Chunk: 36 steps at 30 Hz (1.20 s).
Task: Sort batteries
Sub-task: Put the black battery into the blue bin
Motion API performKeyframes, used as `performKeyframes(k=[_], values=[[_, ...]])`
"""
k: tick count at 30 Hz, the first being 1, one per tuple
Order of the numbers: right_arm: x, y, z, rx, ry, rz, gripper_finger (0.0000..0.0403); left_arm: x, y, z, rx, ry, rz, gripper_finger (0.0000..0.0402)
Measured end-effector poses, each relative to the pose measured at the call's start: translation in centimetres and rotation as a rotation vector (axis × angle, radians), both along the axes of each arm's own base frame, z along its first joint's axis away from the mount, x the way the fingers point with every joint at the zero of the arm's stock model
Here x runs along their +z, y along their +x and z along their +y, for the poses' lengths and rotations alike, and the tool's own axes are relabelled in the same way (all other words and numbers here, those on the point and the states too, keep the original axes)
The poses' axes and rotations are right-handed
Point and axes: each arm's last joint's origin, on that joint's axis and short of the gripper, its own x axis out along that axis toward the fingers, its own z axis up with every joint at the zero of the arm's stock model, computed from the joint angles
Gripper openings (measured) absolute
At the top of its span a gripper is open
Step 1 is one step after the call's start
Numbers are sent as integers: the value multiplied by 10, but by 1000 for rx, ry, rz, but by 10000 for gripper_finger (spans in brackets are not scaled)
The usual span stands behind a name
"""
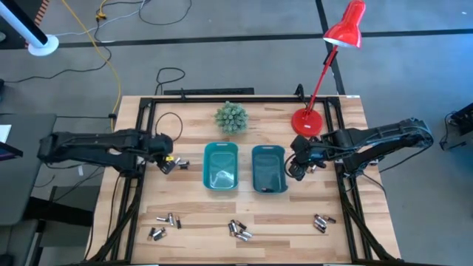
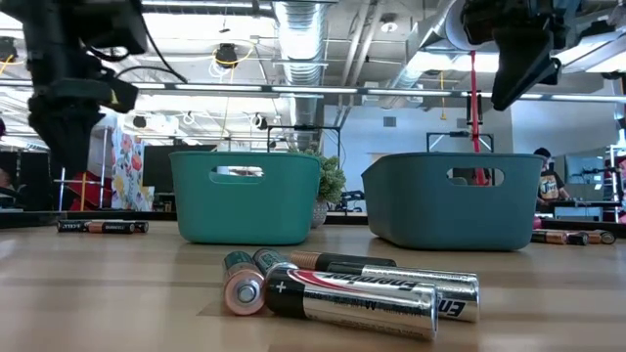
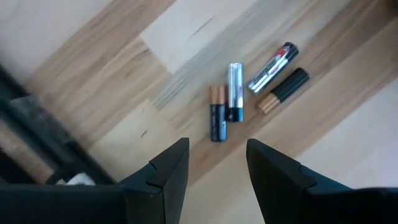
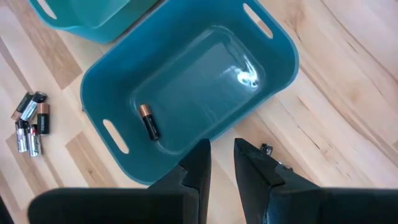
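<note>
Left gripper (image 3: 216, 168) — jaws parted, empty — is hovering over four loose batteries (image 3: 233, 92) on the table (image 3: 74, 74), lining up a pick; next move calls for descending squarely around one cell — right gripper (image 4: 222, 163) waiting beside its bin (image 4: 99, 74).

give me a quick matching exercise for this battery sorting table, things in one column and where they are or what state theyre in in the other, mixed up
Things:
1. right bin
2. left tool
3. red lamp
4. green plant

Places or states:
A. far edge of the table, behind the left bin
B. open above four batteries
C. holds one battery
D. base on the far right corner

Pairs: 1-C, 2-B, 3-D, 4-A
</note>
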Motion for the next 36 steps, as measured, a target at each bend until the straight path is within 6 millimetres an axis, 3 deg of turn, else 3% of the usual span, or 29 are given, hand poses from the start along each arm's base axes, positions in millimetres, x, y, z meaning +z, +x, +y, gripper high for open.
performKeyframes(k=[16,23,36], values=[[0,0,0,3,-1,-3,89,-17,18,17,-121,-12,87,155],[0,1,0,3,0,-12,89,-37,14,19,-93,-43,101,155],[0,1,0,11,-4,-11,89,-45,14,20,-63,-25,73,155]])
